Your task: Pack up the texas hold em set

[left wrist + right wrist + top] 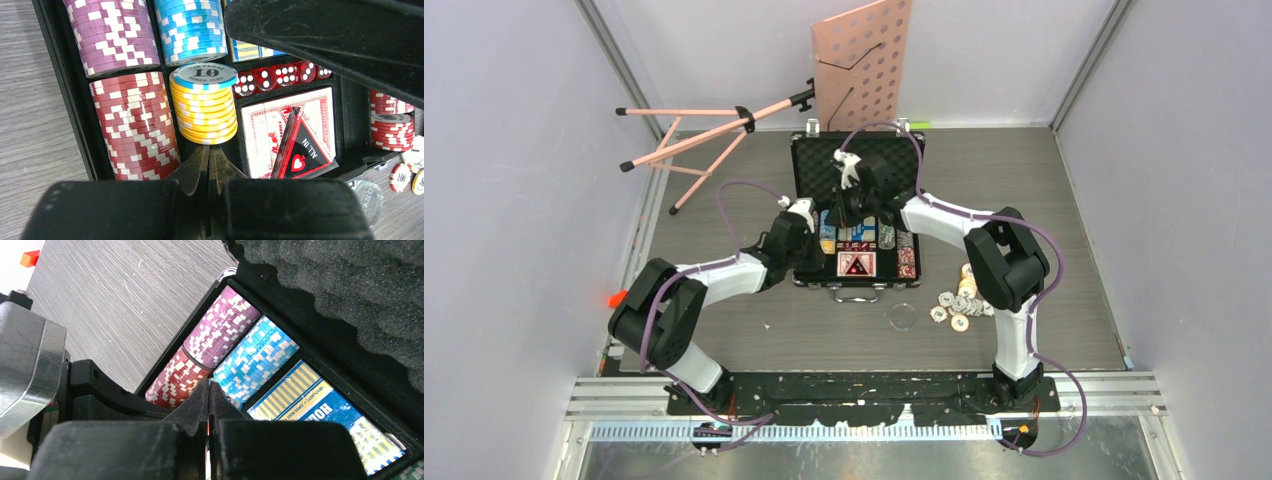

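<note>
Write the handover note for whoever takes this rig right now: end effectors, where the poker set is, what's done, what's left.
Left end effector: shut, nothing in it, at the near edge of the briefcase.
Right end effector: shut, nothing in it, low over the chip rows.
Done: briefcase lies open on the table, with chip stacks, dice and card deck seated.
Left: loose chips lie on the table right of the briefcase. Load them, then shut and latch it.

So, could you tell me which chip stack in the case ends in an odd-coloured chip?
The yellow stack: a blue-rimmed "10" chip caps it; the others match throughout.
</note>
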